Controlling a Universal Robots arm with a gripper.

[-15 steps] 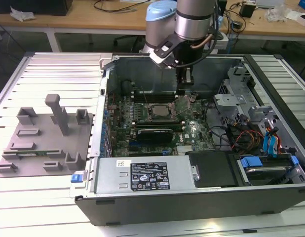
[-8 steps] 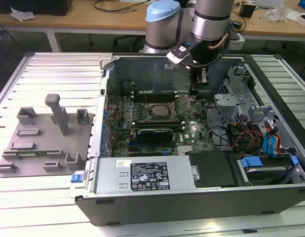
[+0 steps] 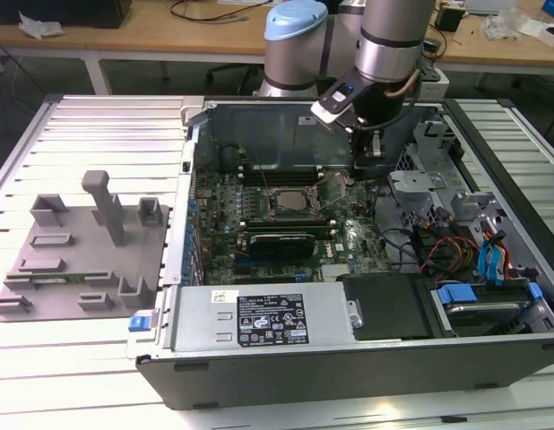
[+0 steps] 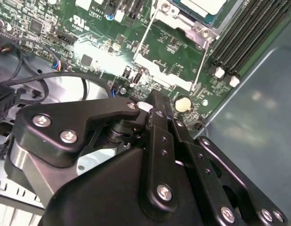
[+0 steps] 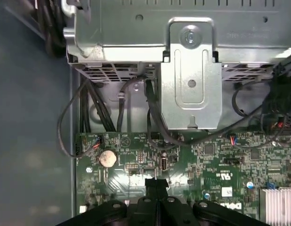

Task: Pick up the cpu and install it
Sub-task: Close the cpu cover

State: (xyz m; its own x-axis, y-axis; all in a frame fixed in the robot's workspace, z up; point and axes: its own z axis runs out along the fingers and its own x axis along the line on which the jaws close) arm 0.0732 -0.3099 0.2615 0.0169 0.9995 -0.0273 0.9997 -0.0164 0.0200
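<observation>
Closed pincer, fingertips together and gripping nothing, hangs over the motherboard, to the exterior view's right of the socket. In the socket lies the cpu, with the retention frame open. Judgement: placement done; latching outstanding, needing a square press on the frame.

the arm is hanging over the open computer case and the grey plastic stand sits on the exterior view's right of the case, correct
Not quite. The arm does hang over the open computer case, but the grey plastic stand sits on the exterior view's left of the case, not its right. The exterior view shows this.
</observation>
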